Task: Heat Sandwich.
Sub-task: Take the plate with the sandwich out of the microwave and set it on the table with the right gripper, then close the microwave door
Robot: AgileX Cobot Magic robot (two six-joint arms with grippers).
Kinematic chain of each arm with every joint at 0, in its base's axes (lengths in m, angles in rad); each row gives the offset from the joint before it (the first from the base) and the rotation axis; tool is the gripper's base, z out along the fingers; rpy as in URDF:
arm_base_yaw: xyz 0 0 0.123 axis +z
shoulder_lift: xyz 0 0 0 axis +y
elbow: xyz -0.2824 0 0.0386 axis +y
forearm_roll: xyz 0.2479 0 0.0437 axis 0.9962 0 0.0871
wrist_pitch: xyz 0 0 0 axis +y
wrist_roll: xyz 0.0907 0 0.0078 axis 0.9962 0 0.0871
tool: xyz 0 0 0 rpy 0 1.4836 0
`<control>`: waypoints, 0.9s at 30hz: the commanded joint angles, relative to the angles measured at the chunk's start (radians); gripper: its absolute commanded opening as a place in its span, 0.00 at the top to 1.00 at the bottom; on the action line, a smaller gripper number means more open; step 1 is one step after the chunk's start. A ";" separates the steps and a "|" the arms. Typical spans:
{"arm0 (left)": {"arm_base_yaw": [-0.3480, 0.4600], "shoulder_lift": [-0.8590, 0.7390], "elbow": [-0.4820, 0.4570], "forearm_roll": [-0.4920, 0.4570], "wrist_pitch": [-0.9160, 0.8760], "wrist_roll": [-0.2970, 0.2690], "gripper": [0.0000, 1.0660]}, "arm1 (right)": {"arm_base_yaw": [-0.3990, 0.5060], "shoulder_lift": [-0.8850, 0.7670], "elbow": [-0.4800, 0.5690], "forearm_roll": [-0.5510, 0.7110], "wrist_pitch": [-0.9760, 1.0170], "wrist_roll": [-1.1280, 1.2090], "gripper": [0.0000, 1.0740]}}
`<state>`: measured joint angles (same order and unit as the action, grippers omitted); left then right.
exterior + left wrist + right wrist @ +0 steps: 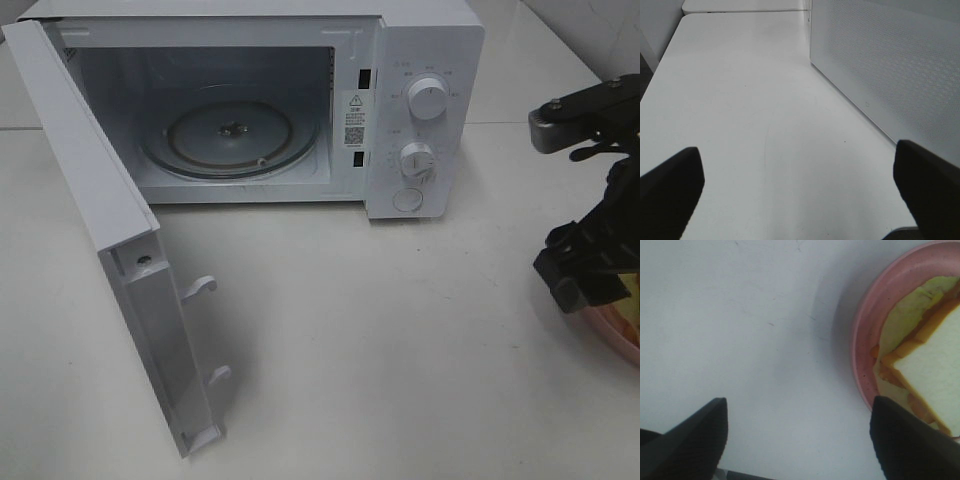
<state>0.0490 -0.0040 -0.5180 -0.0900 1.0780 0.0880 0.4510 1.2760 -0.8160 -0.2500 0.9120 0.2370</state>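
The sandwich (935, 365), white bread with green lettuce and orange filling, lies on a round pink plate (865, 330) in the right wrist view. My right gripper (800, 440) is open beside it. One finger (905, 440) hangs over the plate's rim, the other over bare table, and nothing is held. In the high view this gripper (590, 280) is at the far right edge, just above the plate (612, 335). My left gripper (800, 195) is open and empty over the table, out of the high view.
A white microwave (420, 40) stands at the back with its door (110, 230) swung wide open to the left. Its glass turntable (235, 135) is bare. The left wrist view shows a perforated white panel (890, 65) of the microwave close alongside.
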 commanded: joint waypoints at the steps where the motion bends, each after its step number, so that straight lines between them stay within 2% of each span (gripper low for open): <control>1: 0.002 -0.008 0.001 -0.005 -0.011 -0.004 0.08 | -0.004 -0.083 0.003 0.049 0.045 -0.062 0.29; 18: 0.002 -0.008 0.001 -0.005 -0.011 -0.004 0.08 | -0.004 -0.465 0.008 0.162 0.222 -0.169 0.29; 27: 0.002 -0.008 0.001 -0.005 -0.011 -0.004 0.08 | -0.008 -0.747 0.139 0.166 0.235 -0.171 0.29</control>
<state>0.0490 -0.0040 -0.5180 -0.0900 1.0780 0.0880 0.4500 0.5460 -0.6850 -0.0840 1.1440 0.0820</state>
